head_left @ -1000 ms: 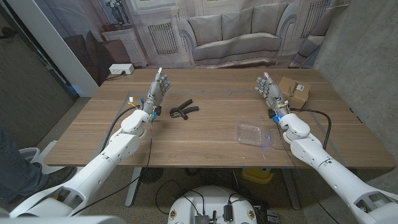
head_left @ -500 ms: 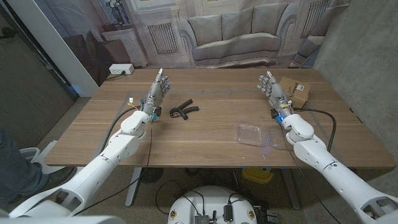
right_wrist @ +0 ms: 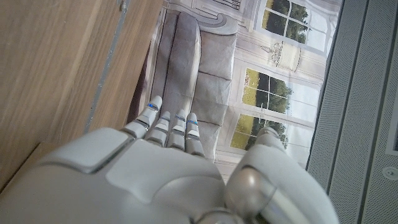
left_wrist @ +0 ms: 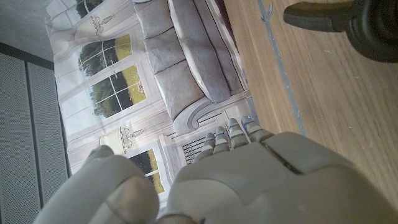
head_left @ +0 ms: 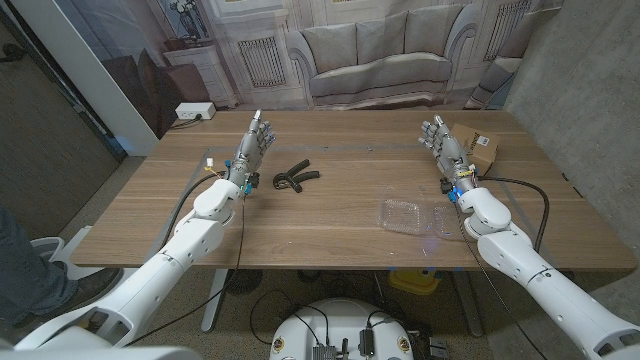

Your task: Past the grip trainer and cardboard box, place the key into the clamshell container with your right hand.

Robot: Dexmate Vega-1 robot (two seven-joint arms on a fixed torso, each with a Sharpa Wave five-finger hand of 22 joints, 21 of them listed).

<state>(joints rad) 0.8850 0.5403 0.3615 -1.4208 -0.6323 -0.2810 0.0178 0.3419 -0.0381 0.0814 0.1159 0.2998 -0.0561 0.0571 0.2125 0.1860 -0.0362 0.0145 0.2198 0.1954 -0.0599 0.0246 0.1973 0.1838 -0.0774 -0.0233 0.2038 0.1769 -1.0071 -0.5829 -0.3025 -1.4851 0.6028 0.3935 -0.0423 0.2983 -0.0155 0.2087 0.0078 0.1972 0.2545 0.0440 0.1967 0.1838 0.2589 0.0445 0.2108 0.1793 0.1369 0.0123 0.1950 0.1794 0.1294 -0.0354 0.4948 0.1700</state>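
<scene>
My right hand (head_left: pixel 443 146) stands upright over the table's far right with its fingers apart and nothing in it, close beside the cardboard box (head_left: pixel 474 147). The right wrist view shows that hand's back (right_wrist: pixel 168 177) with straight fingers. The clear clamshell container (head_left: pixel 412 216) lies open on the table, nearer than the hand and slightly left of the right forearm. The black grip trainer (head_left: pixel 293 177) lies left of centre, and one end of the grip trainer (left_wrist: pixel 348 18) shows in the left wrist view. My left hand (head_left: pixel 252 146) is raised and open, just left of it. I cannot make out the key.
A small pale object (head_left: pixel 209 158) lies near the table's far left; I cannot tell what it is. A printed sofa backdrop hangs behind the table's far edge. A person's leg (head_left: pixel 22 268) is at the left edge of the head view.
My right arm has shifted slightly to the right, bringing the hand closer to the cardboard box. The left arm, grip trainer and container have not moved.
</scene>
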